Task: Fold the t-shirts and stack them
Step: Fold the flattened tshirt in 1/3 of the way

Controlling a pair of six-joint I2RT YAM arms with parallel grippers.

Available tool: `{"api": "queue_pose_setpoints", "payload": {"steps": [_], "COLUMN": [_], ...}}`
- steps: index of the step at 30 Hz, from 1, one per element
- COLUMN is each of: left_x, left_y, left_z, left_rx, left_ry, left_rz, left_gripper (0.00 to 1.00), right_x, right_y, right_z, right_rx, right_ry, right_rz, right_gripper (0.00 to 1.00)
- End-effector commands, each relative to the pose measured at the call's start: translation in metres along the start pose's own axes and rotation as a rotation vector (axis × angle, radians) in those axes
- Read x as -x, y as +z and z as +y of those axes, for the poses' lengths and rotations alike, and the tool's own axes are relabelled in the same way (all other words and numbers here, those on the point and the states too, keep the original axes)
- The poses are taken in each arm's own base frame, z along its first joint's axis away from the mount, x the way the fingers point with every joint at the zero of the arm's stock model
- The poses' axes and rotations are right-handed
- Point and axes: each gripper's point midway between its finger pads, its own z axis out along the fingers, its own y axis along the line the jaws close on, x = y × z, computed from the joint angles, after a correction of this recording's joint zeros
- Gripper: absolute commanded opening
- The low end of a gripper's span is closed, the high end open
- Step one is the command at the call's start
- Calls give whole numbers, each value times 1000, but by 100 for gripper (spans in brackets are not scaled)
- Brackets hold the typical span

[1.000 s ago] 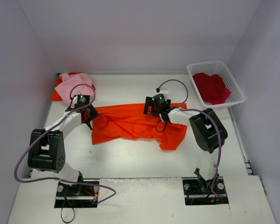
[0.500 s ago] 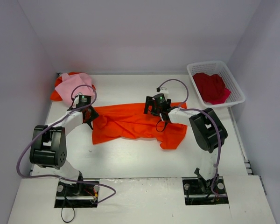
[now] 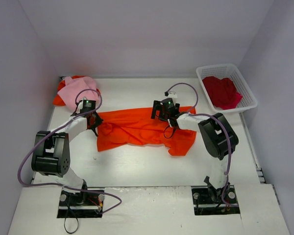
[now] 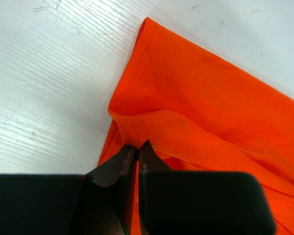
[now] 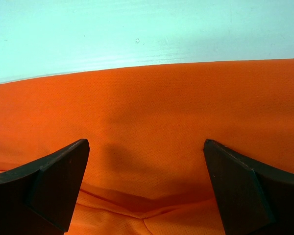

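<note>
- Lying bunched at the far left corner of the bench [image 3: 137, 166], the pink t-shirt [image 3: 79, 87] sits on other orange cloth [image 3: 59, 99].
- Left jaws are pinched fully together on a fold at the left end of the orange t-shirt [image 3: 137, 129].
- That shirt's long axis runs left to right across the bench, between both arms.
- Right jaws gape wide, holding nothing, poised over its far edge near the middle; cloth lies directly beneath them.
- The crimson t-shirt [image 3: 221, 92] rests in the basket [image 3: 249, 95], far right.
</note>
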Motion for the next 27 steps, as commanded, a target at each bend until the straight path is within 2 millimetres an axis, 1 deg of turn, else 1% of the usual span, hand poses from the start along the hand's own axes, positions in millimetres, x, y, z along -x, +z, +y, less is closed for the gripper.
{"api": "queue_pose_setpoints", "payload": {"steps": [1,3,10,12,14,16,18,19,23,27], "left_x": [38,42,60,64,65,71,68,67,65,60], "left_y": [-20,-25,-35,-37,-38,-35,-31,-26,-26,-26], "left_z": [-15,-19,-18,-20,-23,-18,-21,-18,-21,-22], "left_rx": [-45,-64,-119,-143,-161,-169,-185,-178,-197,-212], "left_ry": [10,11,2,5,13,-3,1,0,1,-1], "left_rz": [-105,-102,-86,-82,-79,-74,-58,-59,-48,-38], "left_gripper": [0,0,0,0,0,0,0,0,0,0], "right_x": [-18,-18,-23,-24,-25,-27,-28,-31,-35,-36], "right_y": [2,1,-7,-9,-10,-12,-12,-12,-10,-8], "right_z": [-16,-19,-33,-36,-41,-43,-44,-46,-48,-44], "right_rx": [-46,-56,-107,-124,-142,-149,-153,-160,-164,-157], "right_ry": [6,10,7,6,1,-2,-4,-6,-5,-7], "right_rz": [41,36,33,29,27,32,33,39,47,52], "right_gripper": [100,100,100,100,100,100,100,100,100,100]}}
